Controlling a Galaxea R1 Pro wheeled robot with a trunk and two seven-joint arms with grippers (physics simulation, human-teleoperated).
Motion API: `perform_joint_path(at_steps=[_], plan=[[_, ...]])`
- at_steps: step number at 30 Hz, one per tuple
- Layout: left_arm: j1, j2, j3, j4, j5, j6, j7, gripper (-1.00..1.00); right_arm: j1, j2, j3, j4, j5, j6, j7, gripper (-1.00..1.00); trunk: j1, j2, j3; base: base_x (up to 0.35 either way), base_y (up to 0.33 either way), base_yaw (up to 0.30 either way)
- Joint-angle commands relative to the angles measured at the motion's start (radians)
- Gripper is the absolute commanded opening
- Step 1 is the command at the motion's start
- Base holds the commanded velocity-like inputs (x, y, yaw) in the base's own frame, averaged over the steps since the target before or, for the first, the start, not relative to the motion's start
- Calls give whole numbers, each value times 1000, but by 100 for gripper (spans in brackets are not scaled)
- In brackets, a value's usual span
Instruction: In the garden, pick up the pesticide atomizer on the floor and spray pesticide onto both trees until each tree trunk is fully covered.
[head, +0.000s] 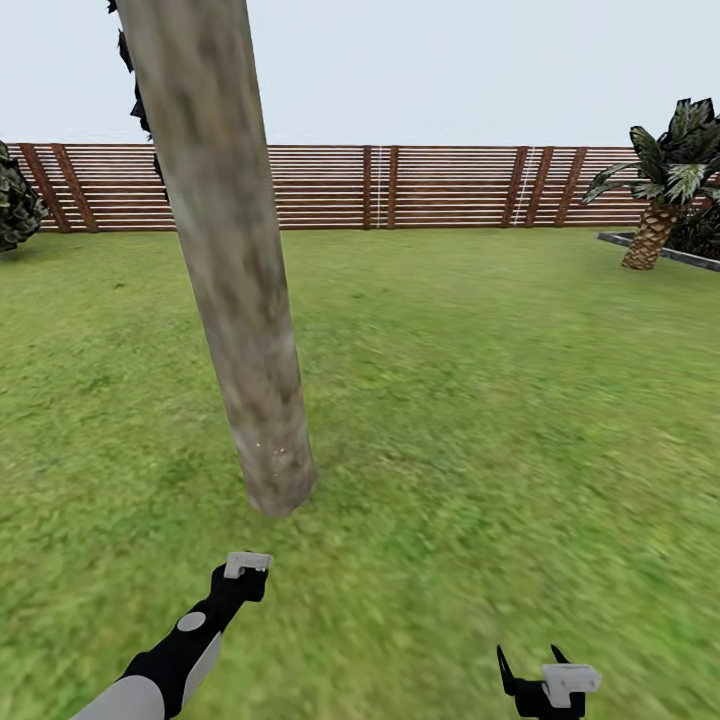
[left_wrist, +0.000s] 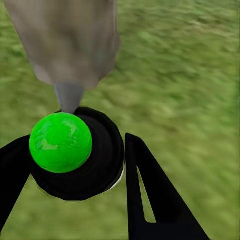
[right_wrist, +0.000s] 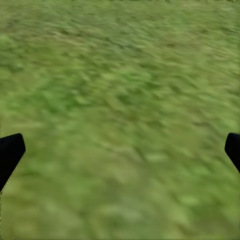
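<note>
Your left gripper (left_wrist: 75, 165) squeezes the small dark pesticide bottle with the green ball top (left_wrist: 61, 142), right by the thick pale grey tree trunk (head: 235, 260). Your right gripper (head: 540, 672) is spread wide over grass (right_wrist: 120, 100).

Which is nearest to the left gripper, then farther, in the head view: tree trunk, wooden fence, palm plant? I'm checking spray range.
From the left gripper:
1. Tree trunk, just ahead, its base on the grass.
2. Palm plant, far right.
3. Wooden fence, along the lawn's back edge, behind the palm.
</note>
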Motion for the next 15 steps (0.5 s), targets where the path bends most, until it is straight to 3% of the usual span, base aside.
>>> perform_joint_path(at_steps=[1, 4, 6, 9, 13, 14, 15], plan=[[0, -1, 0, -2, -1, 0, 0, -100, 0, 0, 0, 0, 0, 0, 0, 100, 0, 0, 0, 115, 60, 0], [0, -3, -2, -3, -4, 2, -1, -100, 0, 0, 0, 0, 0, 0, 0, 100, 0, 0, 0, 33, 17, 0], [0, -56, -14, 0, -33, 7, -5, -100, 0, 1, 0, 1, 0, 0, 0, 100, 0, 0, 0, 5, 2, 0], [0, -84, -23, -7, -73, 16, -3, -100, 0, 1, 0, 1, 0, 0, 0, 100, 0, 0, 0, 1, 1, 0], [-4, -65, -5, -13, -48, 109, -3, -100, 0, 2, 0, -1, 0, 0, 0, 100, 0, 0, 0, 0, 0, 0], [-5, 11, 34, -15, -29, 166, -6, -100, 0, 2, 0, -1, 0, 0, 0, 100, 0, 0, 0, 0, 0, -170], [-5, 19, 37, -15, -30, 164, -3, -100, 0, 2, 0, -1, 0, 0, 0, 100, 0, 0, 0, -55, 0, -214]])
